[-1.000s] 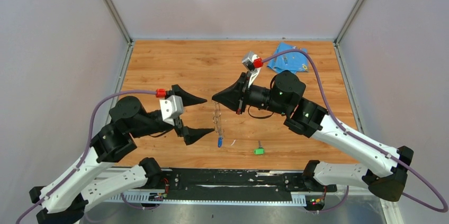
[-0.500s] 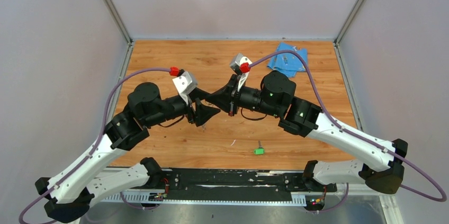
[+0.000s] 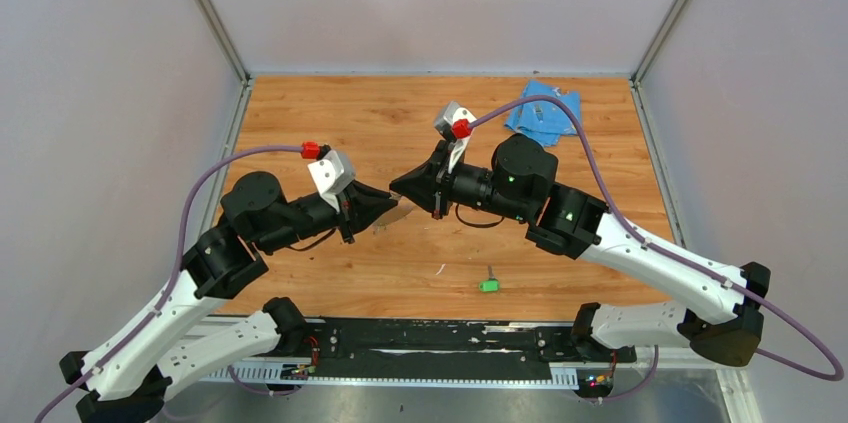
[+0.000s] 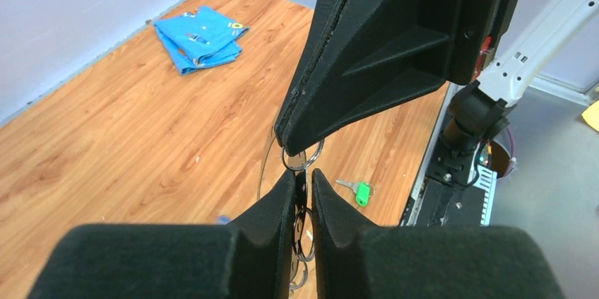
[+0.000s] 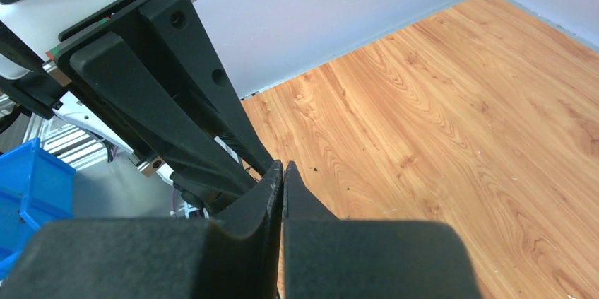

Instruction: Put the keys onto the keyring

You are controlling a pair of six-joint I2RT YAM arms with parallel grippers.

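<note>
My right gripper (image 3: 397,186) is shut on the top of the keyring (image 4: 265,165), a thin grey band that hangs down with small rings (image 4: 304,161) on it. Just below, my left gripper (image 4: 302,173) has closed to a narrow slit on those hanging rings. In the top view my left gripper (image 3: 393,205) meets the right one tip to tip and the keyring shows in part, as a pale blur just below the tips. A bit of the blue key (image 4: 222,219) shows beside my left finger. The green key (image 3: 488,284) lies flat on the table near the front edge, also in the left wrist view (image 4: 362,193).
A folded light-blue cloth (image 3: 543,110) lies at the back right of the wooden table (image 3: 320,113). Grey walls close the table in on three sides. The black rail (image 3: 440,338) with the arm bases runs along the near edge.
My left gripper moved slightly toward the back, up to the right gripper's tip, and went from wide open to closed on the hanging keyring. The right arm shifted slightly left.
</note>
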